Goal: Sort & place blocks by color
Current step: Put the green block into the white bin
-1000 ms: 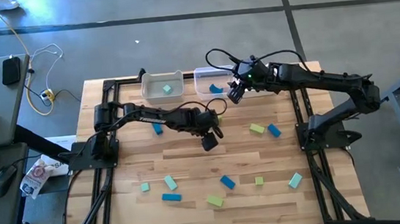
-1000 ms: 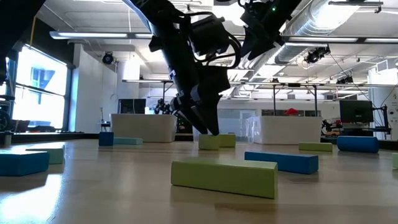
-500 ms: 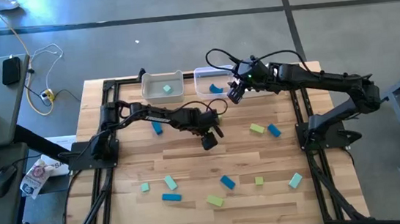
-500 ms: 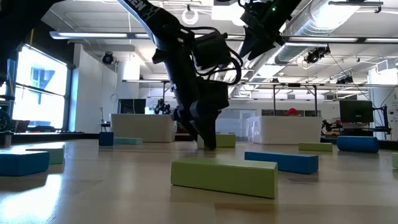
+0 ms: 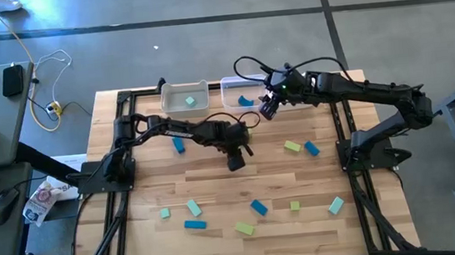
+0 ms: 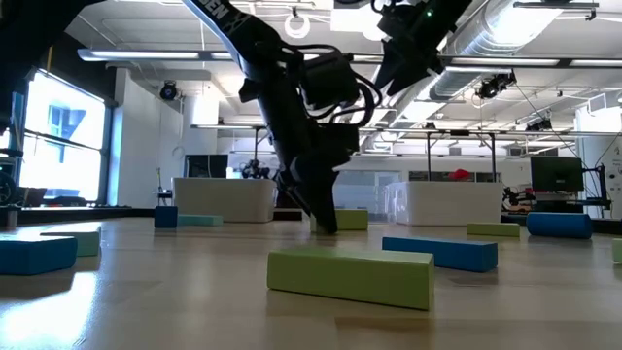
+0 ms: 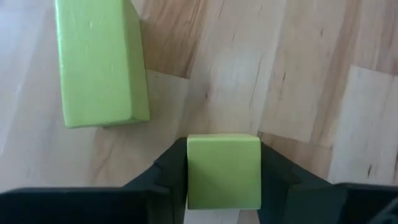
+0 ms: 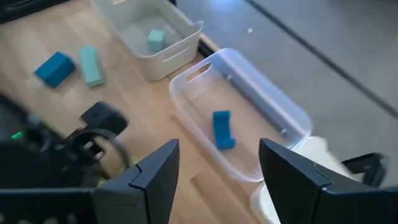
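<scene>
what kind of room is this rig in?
Probably a robotics lab or open workshop: exposed ceiling ducts, a desk with mouse beside the table, and more benches with monitors behind.

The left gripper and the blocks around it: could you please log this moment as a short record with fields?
left gripper: down at the table's middle, fingers closed on a yellow-green cube
beside it: yellow-green bar lying flat, apart from the cube
right gripper: open, empty, hovering over the clear bin
clear bin contents: one blue block
white bin contents: one teal cube
</scene>
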`<state>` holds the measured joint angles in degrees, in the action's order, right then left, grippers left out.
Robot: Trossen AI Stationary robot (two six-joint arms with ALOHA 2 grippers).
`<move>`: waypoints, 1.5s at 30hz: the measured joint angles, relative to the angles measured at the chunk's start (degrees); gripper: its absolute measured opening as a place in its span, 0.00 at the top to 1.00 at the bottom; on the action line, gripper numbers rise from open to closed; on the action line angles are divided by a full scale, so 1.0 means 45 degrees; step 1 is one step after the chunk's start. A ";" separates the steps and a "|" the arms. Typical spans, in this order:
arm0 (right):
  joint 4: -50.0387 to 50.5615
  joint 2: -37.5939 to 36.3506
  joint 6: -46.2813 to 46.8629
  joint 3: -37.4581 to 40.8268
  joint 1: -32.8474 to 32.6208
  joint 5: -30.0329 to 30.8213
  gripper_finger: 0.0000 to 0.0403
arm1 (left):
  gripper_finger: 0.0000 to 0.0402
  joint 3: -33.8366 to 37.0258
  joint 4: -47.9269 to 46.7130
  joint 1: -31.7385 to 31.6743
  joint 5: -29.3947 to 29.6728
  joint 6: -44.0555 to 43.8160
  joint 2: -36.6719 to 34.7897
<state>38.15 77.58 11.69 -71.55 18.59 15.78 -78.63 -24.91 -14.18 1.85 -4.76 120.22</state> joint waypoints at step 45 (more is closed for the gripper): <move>-0.3012 0.0005 -0.8032 0.0000 -0.4851 0.2411 0.49 | 0.72 0.0029 0.3124 -0.2574 -0.7511 -0.0743 -0.6890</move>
<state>24.60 77.60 -24.45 -71.55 -3.24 26.63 -78.50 -10.85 -25.77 -31.95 -8.10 89.21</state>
